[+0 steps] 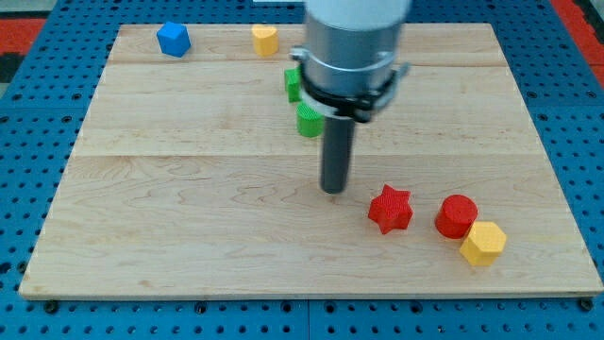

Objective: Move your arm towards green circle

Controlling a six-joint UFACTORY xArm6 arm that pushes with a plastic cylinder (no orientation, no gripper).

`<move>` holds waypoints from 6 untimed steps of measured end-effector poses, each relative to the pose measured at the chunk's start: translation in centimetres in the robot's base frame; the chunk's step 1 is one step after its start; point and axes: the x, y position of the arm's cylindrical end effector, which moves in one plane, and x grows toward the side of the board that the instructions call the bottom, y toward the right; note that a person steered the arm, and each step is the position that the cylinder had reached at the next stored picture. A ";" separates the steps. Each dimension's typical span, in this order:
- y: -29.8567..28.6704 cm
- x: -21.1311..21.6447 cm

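My tip (333, 190) rests on the wooden board (189, 208) near its middle. A green block (308, 121), partly hidden by the arm, sits just above and to the left of the tip; its shape cannot be made out fully. A second green block (293, 83) shows above it, mostly hidden behind the arm's grey body (354, 47). Which of the two is the circle I cannot tell.
A red star (390, 209) lies to the right of the tip. A red cylinder (457, 215) and a yellow hexagon (483, 243) lie further right. A blue block (174, 39) and a yellow block (265, 40) sit at the top left.
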 end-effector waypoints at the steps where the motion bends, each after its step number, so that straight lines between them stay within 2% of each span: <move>1: 2.2 0.7; 2: 8.1 3.2; 3: 8.4 4.4; 5: -9.2 -1.3; 6: -14.4 -6.9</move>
